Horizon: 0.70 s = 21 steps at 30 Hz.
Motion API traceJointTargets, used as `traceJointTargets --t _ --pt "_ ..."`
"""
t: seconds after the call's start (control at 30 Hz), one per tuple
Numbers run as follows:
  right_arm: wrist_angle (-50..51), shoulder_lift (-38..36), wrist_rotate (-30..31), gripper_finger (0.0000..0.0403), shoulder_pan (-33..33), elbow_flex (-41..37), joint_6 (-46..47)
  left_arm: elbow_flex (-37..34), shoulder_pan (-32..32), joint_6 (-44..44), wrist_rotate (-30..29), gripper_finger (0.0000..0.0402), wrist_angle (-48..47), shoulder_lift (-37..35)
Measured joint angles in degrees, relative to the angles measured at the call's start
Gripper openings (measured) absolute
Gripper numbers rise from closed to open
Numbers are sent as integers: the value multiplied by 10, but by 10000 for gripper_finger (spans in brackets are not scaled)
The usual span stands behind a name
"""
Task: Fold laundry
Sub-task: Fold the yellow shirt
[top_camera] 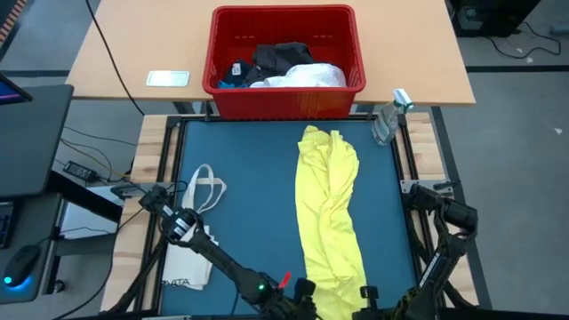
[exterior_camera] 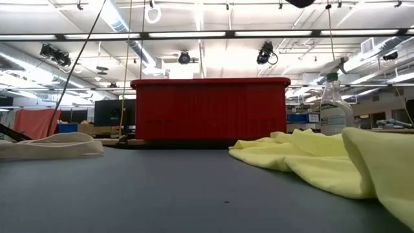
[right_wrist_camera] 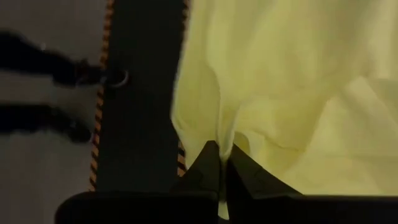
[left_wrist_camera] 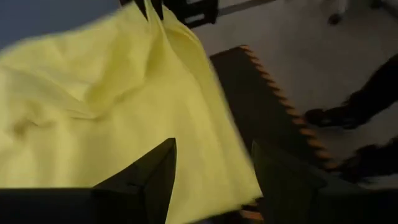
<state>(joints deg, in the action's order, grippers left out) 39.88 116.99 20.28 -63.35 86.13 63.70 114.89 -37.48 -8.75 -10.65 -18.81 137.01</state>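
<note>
A cream bag [top_camera: 197, 233] lies on the dark blue surface [top_camera: 253, 196], off to the left of the yellow cloth [top_camera: 329, 213]. Its handles loop up toward the red bin [top_camera: 283, 60].

The left jaws [top_camera: 302, 298] sit at the near edge of the surface, just left of the yellow cloth's near end. In the left wrist view the left jaws [left_wrist_camera: 211, 180] are spread apart, and the yellow cloth [left_wrist_camera: 112, 112] lies between and in front of them. I can't tell if they touch it.

The yellow cloth is in the middle of the surface. It runs in a long, wrinkly strip from just in front of the red bin down to the near edge. In the low view the yellow cloth [exterior_camera: 323, 162] is bunched up on the right, with the red bin [exterior_camera: 210, 110] behind it.

The right jaws [top_camera: 366, 298] are just right of the yellow cloth's near end. In the right wrist view the right jaws [right_wrist_camera: 222, 171] are pinched tight on a fold of the yellow cloth [right_wrist_camera: 292, 87].

The red bin stands past the far end of the yellow cloth. It holds a white cloth [top_camera: 302, 78] and dark cloths [top_camera: 280, 58].

A spray bottle [top_camera: 389, 120] stands to the right of the yellow cloth's far end, near the bin's right corner.
</note>
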Motion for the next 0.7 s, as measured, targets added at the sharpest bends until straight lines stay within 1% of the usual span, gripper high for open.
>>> traceJointTargets --t 0.07,0.13,0.23,0.3,0.33,0.4,0.47,0.7 --pt "8 0 13 10 0 0 46 0 -1 37 -18 225 -2 0" --pt "9 0 22 10 2 0 72 0 -5 53 -31 231 1 4" --pt "10 0 27 10 4 0 105 0 -11 51 -32 242 4 16" --pt "17 0 29 10 4 0 136 0 -14 51 -29 251 23 28" --pt "25 0 35 10 4 0 153 0 -16 52 -28 254 21 32" --pt "48 -1 53 10 5 0 192 0 -20 51 -30 260 50 44" --pt "70 -1 58 10 14 0 226 0 -23 57 -42 263 59 55" --pt "76 -1 57 10 29 0 251 3 -27 94 -77 263 101 77"
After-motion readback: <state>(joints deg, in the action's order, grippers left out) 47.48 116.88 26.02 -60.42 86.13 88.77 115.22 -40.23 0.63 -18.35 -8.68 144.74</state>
